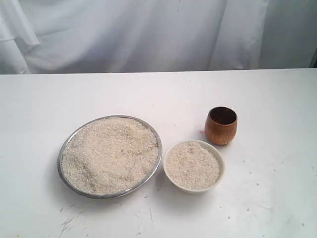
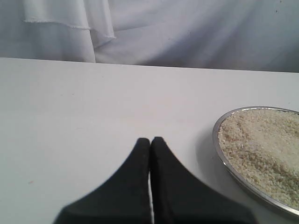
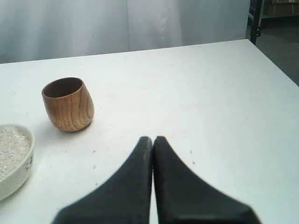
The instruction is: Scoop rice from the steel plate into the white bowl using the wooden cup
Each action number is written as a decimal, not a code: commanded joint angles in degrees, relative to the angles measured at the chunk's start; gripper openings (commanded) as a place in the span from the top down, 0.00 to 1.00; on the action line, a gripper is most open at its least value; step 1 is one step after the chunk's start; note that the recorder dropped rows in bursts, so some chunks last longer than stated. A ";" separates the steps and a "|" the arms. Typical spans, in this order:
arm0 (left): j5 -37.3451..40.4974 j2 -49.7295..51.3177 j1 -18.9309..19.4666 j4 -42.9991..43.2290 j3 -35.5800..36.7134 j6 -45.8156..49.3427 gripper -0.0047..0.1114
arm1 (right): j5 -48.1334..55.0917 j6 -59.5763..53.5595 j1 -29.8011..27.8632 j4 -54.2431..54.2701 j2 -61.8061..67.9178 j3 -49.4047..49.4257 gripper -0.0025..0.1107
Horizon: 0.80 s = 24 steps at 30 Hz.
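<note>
The steel plate lies left of centre on the white table, heaped with rice. Just to its right sits the white bowl, which also holds rice. The wooden cup stands upright and empty behind the bowl. No gripper shows in the exterior view. In the left wrist view my left gripper is shut and empty over bare table, with the plate off to one side. My right gripper is shut and empty too, apart from the cup and the bowl.
A white cloth hangs behind the table's far edge. Scattered grains and scuff marks dot the tabletop near the front. The table's corner and a dark floor show in the right wrist view.
</note>
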 commanded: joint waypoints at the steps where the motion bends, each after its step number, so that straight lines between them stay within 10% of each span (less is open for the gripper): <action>1: -0.37 -0.24 -0.16 0.03 0.28 -0.01 0.96 | -0.64 -0.46 0.05 -0.58 -0.37 0.21 0.98; 24: -0.37 -0.24 -0.16 0.03 0.28 -0.01 0.96 | -49.39 -0.79 0.05 -0.37 -0.37 -0.46 0.98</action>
